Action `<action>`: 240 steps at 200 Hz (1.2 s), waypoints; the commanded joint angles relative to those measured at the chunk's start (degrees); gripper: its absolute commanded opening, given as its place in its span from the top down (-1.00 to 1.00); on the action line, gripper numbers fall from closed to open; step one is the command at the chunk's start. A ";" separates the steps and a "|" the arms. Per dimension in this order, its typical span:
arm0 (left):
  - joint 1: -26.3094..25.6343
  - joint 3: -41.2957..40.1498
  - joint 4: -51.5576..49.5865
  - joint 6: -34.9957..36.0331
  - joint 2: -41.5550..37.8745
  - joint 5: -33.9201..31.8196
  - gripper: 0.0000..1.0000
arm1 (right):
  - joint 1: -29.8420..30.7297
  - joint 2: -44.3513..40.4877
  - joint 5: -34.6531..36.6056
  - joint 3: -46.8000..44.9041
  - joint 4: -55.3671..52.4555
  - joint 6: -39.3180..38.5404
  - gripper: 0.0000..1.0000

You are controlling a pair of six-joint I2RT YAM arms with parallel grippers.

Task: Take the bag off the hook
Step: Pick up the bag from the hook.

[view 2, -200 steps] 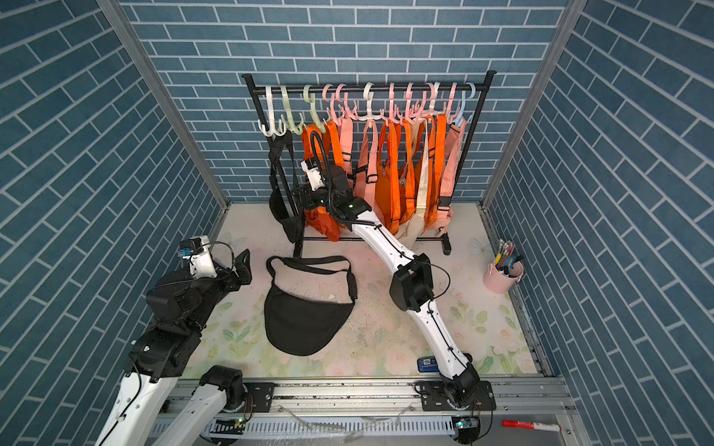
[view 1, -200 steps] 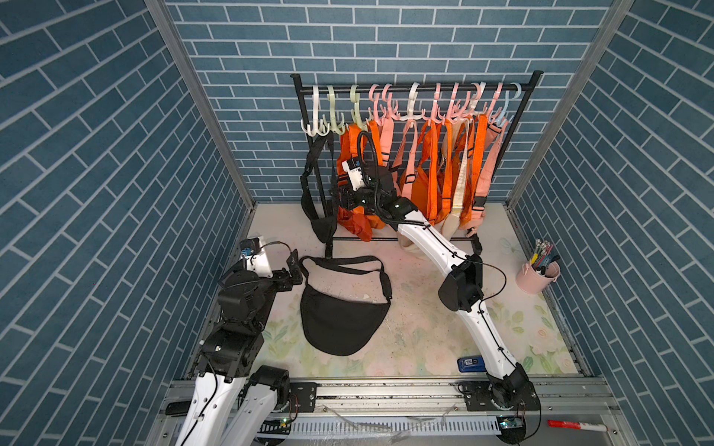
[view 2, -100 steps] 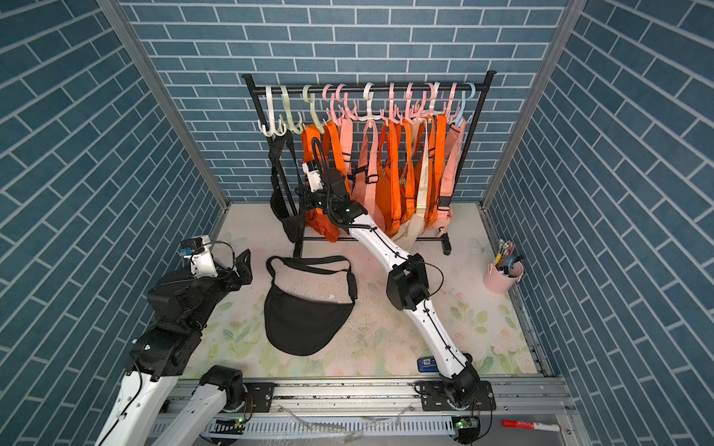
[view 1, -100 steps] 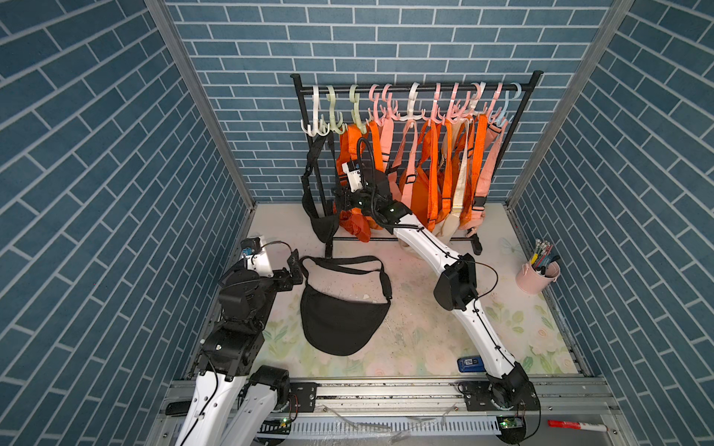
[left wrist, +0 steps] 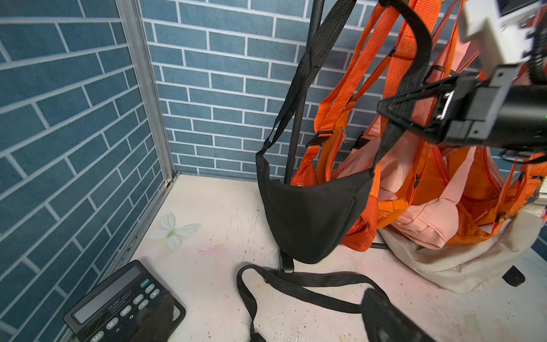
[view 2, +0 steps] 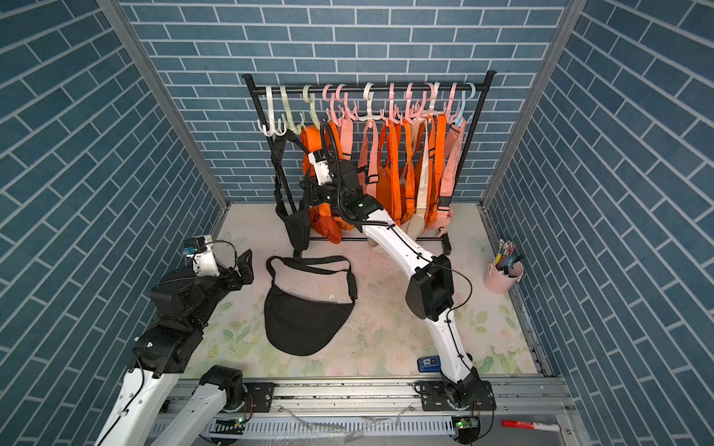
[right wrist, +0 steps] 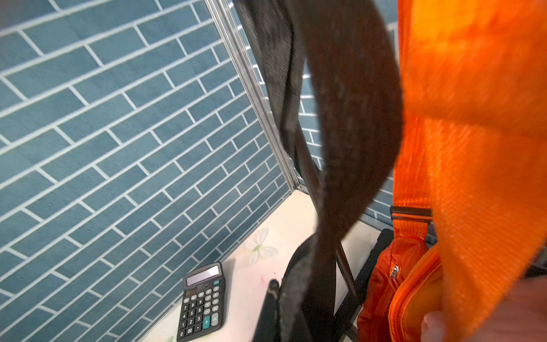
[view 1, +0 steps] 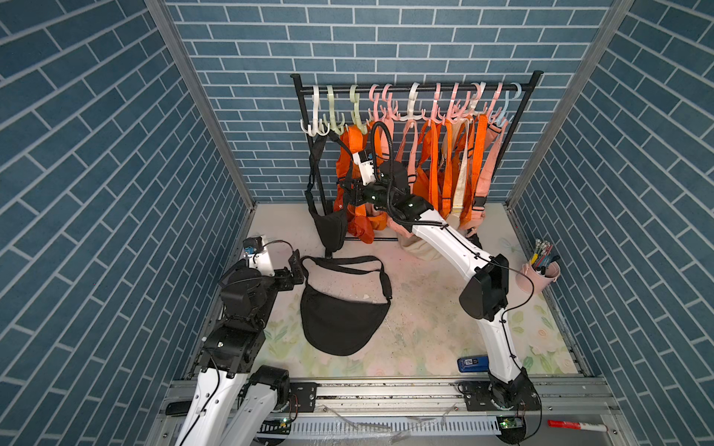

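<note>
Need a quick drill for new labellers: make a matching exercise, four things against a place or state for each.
Things
1 hung black bag
2 flat black bag
3 calculator
4 pink cup

Places or states
A holds pens
B spread flat on the mat
C hangs by its strap from a hook
D face up, keys showing

Pairs: 1-C, 2-B, 3-D, 4-A

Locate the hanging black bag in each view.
In a top view: hanging black bag near centre.
In a top view: bag left of centre.
Left wrist: bag mid-frame.
Right wrist: its blurred strap down the middle.
Landmark: orange bag beside it, in all four.
</note>
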 commanded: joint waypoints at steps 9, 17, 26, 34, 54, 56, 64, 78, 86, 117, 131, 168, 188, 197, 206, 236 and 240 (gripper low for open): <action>0.35 -0.78 1.35 0.70 0.10 0.35 -0.99 | 0.08 -5.69 0.24 -3.00 1.02 -2.51 1.00; 0.34 -0.68 1.42 0.86 0.34 0.49 -0.99 | 0.10 -6.70 0.33 -3.88 0.78 -2.77 1.00; 0.34 -0.64 1.60 0.94 0.60 0.76 -0.99 | 0.08 -8.02 0.47 -5.29 0.64 -3.11 1.00; 0.34 -0.55 1.74 0.92 0.95 1.13 -0.99 | 0.08 -9.29 0.63 -6.74 0.83 -3.35 1.00; 0.34 -0.39 3.02 1.16 1.72 2.54 -0.99 | -0.03 -12.21 1.27 -10.64 1.68 -4.07 1.00; 0.34 -0.45 3.17 1.21 1.80 2.62 -0.99 | -0.08 -12.48 1.29 -10.94 1.69 -4.16 1.00; 0.36 -0.37 3.98 1.27 2.27 3.19 -0.99 | -0.09 -13.37 1.46 -11.93 1.69 -4.51 1.00; 0.34 0.33 5.22 0.73 4.23 4.21 -0.99 | -0.26 -14.63 1.52 -13.08 1.30 -5.12 1.00; 0.39 0.88 6.11 0.54 5.49 5.42 -0.99 | -0.30 -15.33 1.52 -13.77 1.27 -5.39 1.00; 0.57 3.02 11.53 -1.19 10.95 9.42 -0.99 | -0.85 -17.20 1.65 -15.72 1.61 -5.99 1.00; 0.54 4.82 13.65 -1.58 14.08 10.22 -0.99 | -1.24 -17.73 1.39 -16.11 1.52 -6.08 1.00; 0.52 10.70 19.37 0.38 23.76 11.94 -0.99 | -2.37 -19.30 0.58 -17.55 1.49 -6.47 1.00; 0.60 14.81 21.12 2.29 29.21 13.80 -0.99 | -3.09 -20.26 -0.30 -18.78 1.69 -6.47 1.00; 0.62 16.44 22.13 3.03 31.58 15.19 -0.99 | -3.42 -20.65 -0.77 -19.42 1.93 -6.46 1.00; 0.69 18.07 22.99 3.80 33.91 16.56 -0.99 | -3.76 -21.25 -1.22 -20.37 2.35 -6.47 1.00; 1.12 23.62 23.63 6.47 41.31 21.64 -0.99 | -4.78 -23.26 -2.53 -24.26 5.14 -6.37 1.00; 1.18 24.35 23.72 6.70 42.19 22.26 -0.99 | -4.90 -23.31 -2.79 -24.43 5.25 -6.36 1.00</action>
